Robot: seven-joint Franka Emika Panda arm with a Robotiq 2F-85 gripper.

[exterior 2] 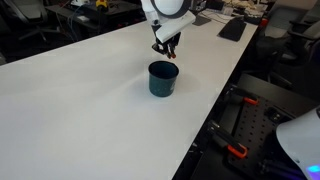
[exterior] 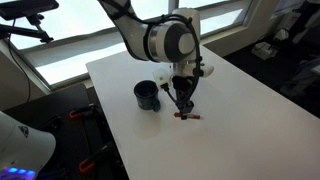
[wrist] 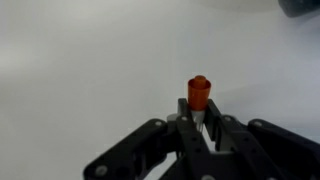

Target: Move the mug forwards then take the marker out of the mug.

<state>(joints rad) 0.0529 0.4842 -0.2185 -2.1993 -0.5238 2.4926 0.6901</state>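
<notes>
Two task things are on or above the white table (exterior: pixel 240 110), and reading from the left in an exterior view the mug (exterior: pixel 147 96) comes first. It is dark, round and upright, well in from every edge and nearer the table's middle than any corner. Its mouth faces up and nothing shows sticking out of it. In the exterior view from the opposite side the same mug (exterior 2: pixel 163 79) stands closer to the long edge that borders the dark floor, though still clear of that edge.

Just beside the mug, and apart from it, the hand (exterior: pixel 184 106) points down at a slant from the white arm (exterior: pixel 165 40). Its tips are low over the table. In an exterior view it hangs behind the mug (the hand (exterior 2: pixel 166 50) is partly masked there by its own dark body).

Between the tips is held a short streak of red, the marker (exterior: pixel 187 117), out of the mug and clear of the table surface.

From the wrist view the hand (wrist: pixel 201 118) is drawn narrow. Its two dark fingers sit tight on either side of the marker (wrist: pixel 199 92), whose red end juts out beyond them.
</notes>
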